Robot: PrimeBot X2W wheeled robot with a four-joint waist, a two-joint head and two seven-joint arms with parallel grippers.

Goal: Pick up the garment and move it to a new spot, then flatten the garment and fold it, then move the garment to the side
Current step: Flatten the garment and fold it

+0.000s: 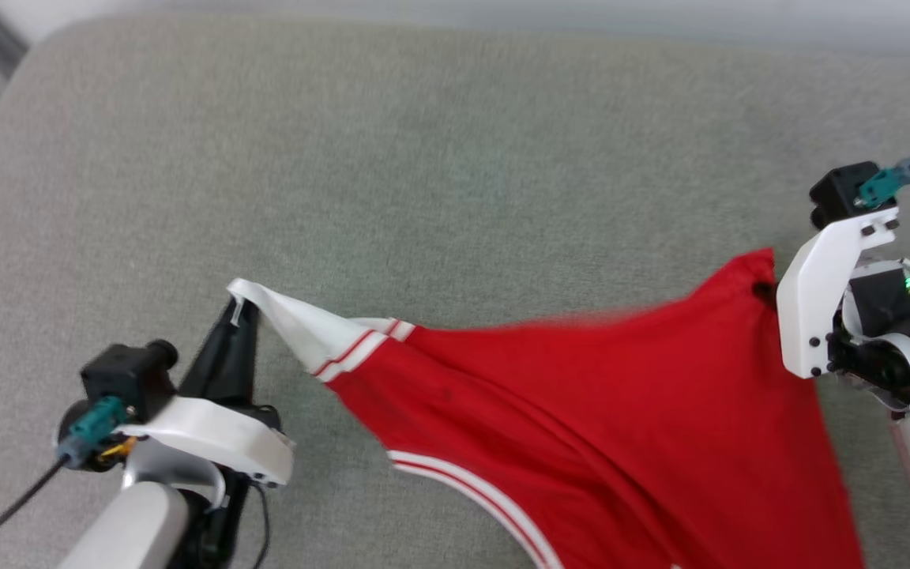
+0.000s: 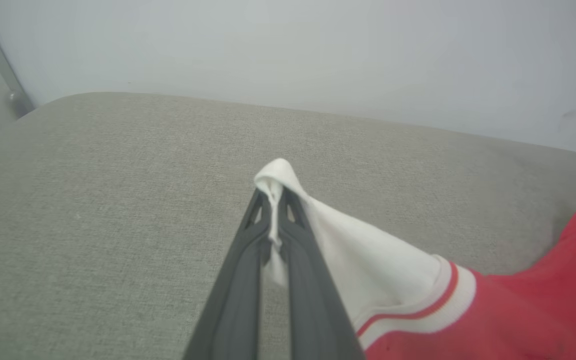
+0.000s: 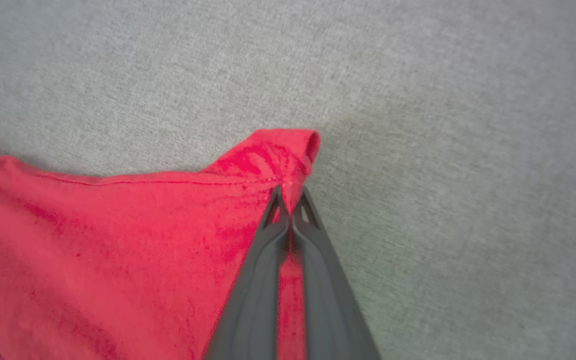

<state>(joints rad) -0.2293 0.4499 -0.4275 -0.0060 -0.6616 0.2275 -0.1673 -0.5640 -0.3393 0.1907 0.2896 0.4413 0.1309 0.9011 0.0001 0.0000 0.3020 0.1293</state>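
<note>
Left gripper [image 2: 274, 195] clamped tight on white corner of garment [image 1: 597, 395], cloth pinched between fingertips. Right gripper [image 3: 289, 192] closed on red hem corner at opposite end. Garment stretched between both grippers over grey cushion [image 1: 423, 158], red body spreading toward near edge. White red-striped trim just beside left gripper. Pale wall [image 2: 318, 50] behind cushion.

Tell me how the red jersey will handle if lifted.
Likely floppy: the jersey drapes and creases between left tool and right tool. Probably light: the fabric looks thin. Could slip, as each tool pinches only an edge.
</note>
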